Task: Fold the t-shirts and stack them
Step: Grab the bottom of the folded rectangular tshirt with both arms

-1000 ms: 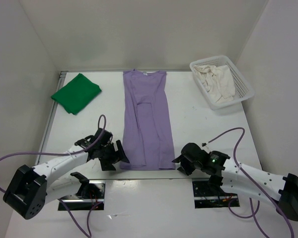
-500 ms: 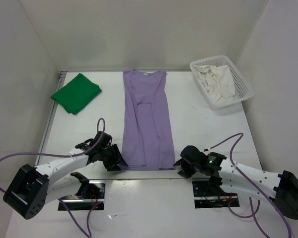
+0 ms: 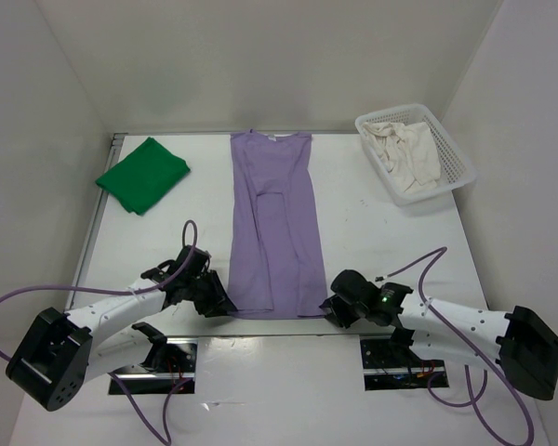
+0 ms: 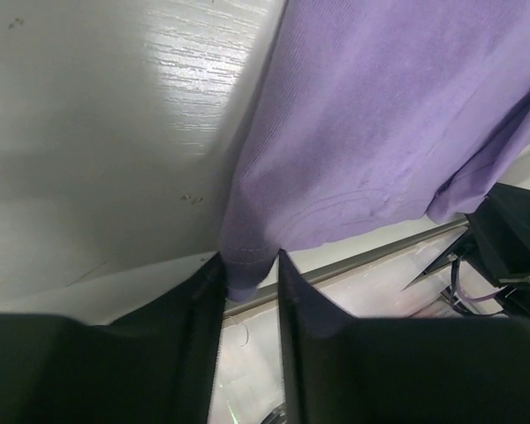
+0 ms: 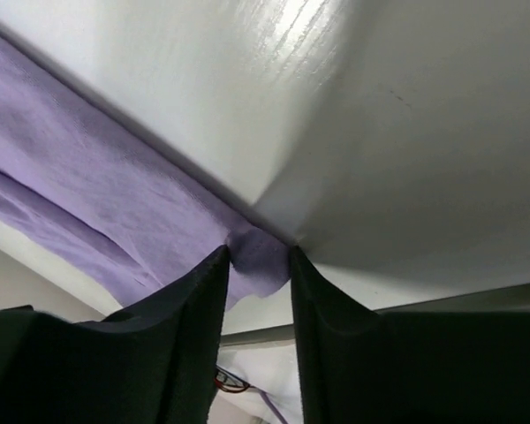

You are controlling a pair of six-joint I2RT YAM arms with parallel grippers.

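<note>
The lavender t-shirt (image 3: pixel 274 223) lies flat as a long narrow strip down the middle of the table, its hem at the near edge. My left gripper (image 3: pixel 225 305) is at its near left corner, and the left wrist view shows that corner (image 4: pixel 247 265) pinched between the tips of my gripper (image 4: pixel 250 258). My right gripper (image 3: pixel 327 307) is at the near right corner, with the cloth (image 5: pixel 261 256) filling the gap of my gripper (image 5: pixel 258 252). The green t-shirt (image 3: pixel 142 174) lies folded at the back left. The cream t-shirt (image 3: pixel 407 153) lies crumpled in the basket.
The white mesh basket (image 3: pixel 439 190) stands at the back right corner. White walls enclose the table on three sides. Purple cables loop from both arms near the table's front edge, where a metal rail (image 4: pixel 371 256) runs just under the shirt's hem.
Both grippers have lowered slightly at the lavender shirt's near corners and their jaws have narrowed around the cloth. The shirts have not moved.
</note>
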